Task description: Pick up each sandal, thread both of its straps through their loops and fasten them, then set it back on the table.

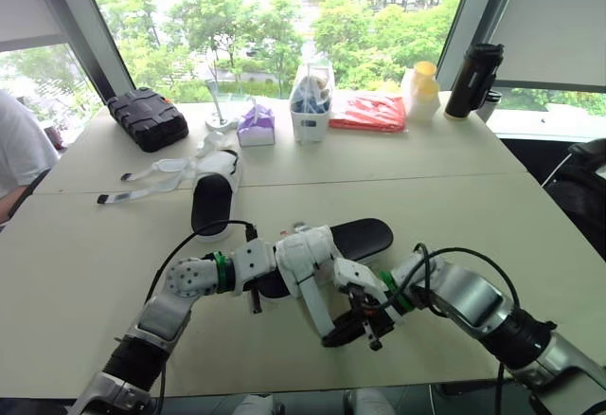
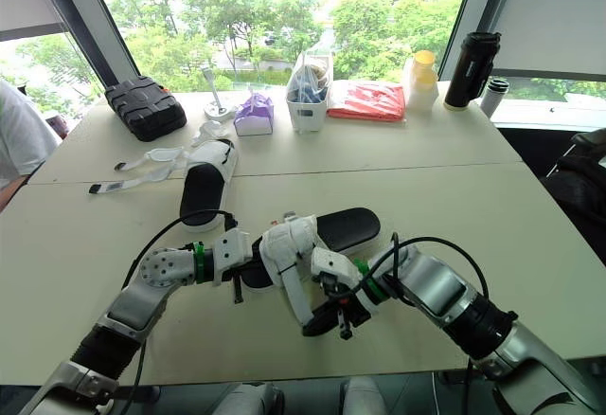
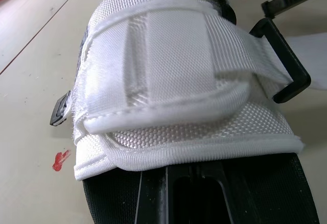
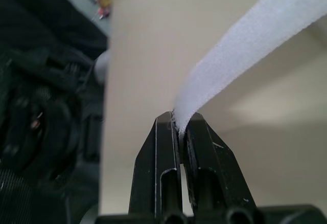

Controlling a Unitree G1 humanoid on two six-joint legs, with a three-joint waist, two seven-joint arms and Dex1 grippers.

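Observation:
The near sandal (image 1: 365, 235), black-soled with white straps, lies mid-table, its toe pointing left. My left gripper (image 1: 268, 288) is shut on its toe end. The left wrist view looks close onto its white upper (image 3: 168, 127), where one strap (image 3: 168, 40) is folded flat and a black loop (image 3: 287, 63) sticks out at the side. A long white strap (image 1: 318, 306) runs from the sandal toward me, and my right gripper (image 4: 179, 127) is shut on its tip, low over the table (image 1: 530, 225). The second sandal (image 1: 213, 202) lies farther back on the left with loose straps (image 1: 156, 178).
Along the window edge stand a black case (image 1: 147, 117), a purple tissue box (image 1: 256, 126), a white container (image 1: 311, 112), a red bag (image 1: 369, 112), a yellow-lidded bottle (image 1: 419, 91) and a black flask (image 1: 472, 81). A person (image 1: 17, 150) sits at the far left.

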